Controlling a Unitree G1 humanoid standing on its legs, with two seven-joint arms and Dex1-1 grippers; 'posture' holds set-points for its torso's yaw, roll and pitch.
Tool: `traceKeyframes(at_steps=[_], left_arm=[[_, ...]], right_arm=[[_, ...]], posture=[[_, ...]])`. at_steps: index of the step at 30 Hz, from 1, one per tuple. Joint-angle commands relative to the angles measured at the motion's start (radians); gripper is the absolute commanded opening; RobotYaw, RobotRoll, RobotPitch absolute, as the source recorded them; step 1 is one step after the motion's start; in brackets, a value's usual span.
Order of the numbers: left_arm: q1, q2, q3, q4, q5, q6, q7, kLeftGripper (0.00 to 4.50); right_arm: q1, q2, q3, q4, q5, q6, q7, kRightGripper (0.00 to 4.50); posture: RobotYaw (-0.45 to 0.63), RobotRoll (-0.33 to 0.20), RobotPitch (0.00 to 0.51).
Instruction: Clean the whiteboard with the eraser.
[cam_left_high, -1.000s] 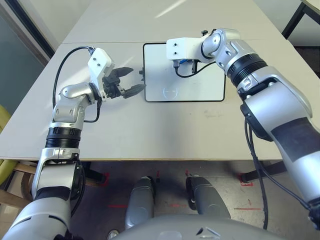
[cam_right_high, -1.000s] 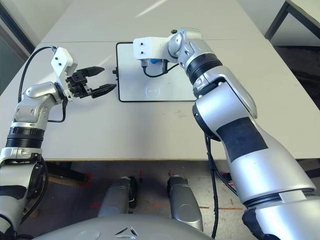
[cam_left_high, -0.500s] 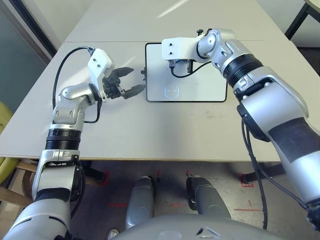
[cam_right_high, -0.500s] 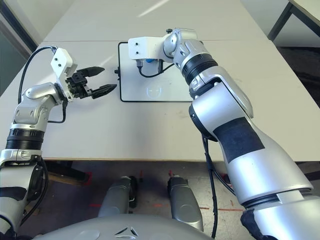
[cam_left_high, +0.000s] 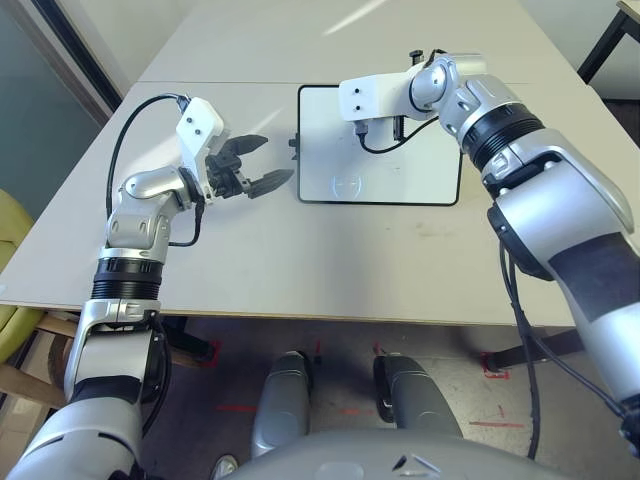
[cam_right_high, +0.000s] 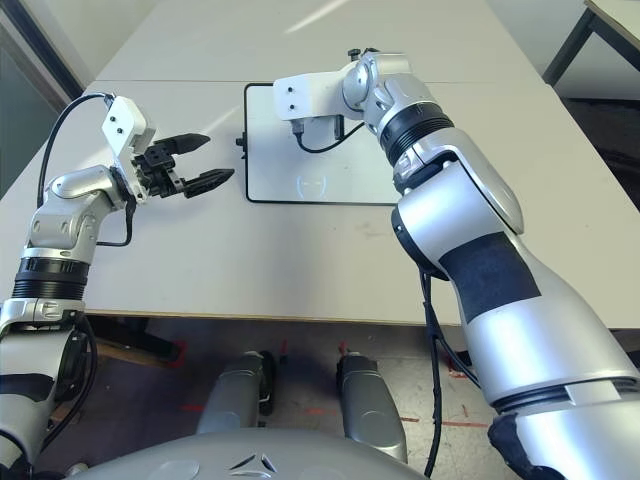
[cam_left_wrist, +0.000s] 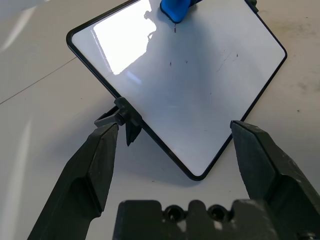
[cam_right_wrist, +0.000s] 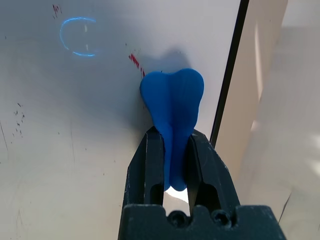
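Now, right hand (cam_right_wrist: 172, 165): clenched on the eraser (cam_right_wrist: 172, 107), pressed near the whiteboard's (cam_left_high: 420, 170) far edge.
Change: it has swept rightward along that edge, so wiping is under way.
Left hand (cam_left_high: 258, 163): released, beside the board's short side.
Unclear: blue circle (cam_right_wrist: 77, 36) and red dash remain; faint specks hard to read.

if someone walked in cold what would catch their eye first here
Probably the bright blue eraser, pinched in the right gripper and pressed against the whiteboard near its far edge. Next comes the glossy whiteboard itself, lying flat mid-table with a faint blue curved mark and a short red streak on it. Off its left side, the left gripper hovers open by the board's small knob.
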Motion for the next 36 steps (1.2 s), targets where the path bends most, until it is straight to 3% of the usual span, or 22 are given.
traceKeyframes(at_steps=[1, 16, 36], left_arm=[[-0.008, -0.003, -0.003, 0.013, -0.001, 0.000, -0.008, 4.50], [-0.018, -0.004, -0.005, 0.024, 0.002, -0.002, -0.011, 4.50], [-0.012, -0.004, -0.003, 0.003, 0.000, 0.012, -0.005, 4.50]], right_arm=[[0.029, -0.029, 0.022, 0.024, -0.024, 0.004, 0.013, 0.42], [0.053, -0.083, 0.058, 0.027, -0.031, 0.002, 0.012, 0.42], [0.024, 0.022, 0.008, 0.012, 0.012, 0.015, 0.030, 0.42]], posture=[[-0.06, 0.000, 0.099], [-0.07, 0.000, 0.101], [-0.06, 0.000, 0.106]])
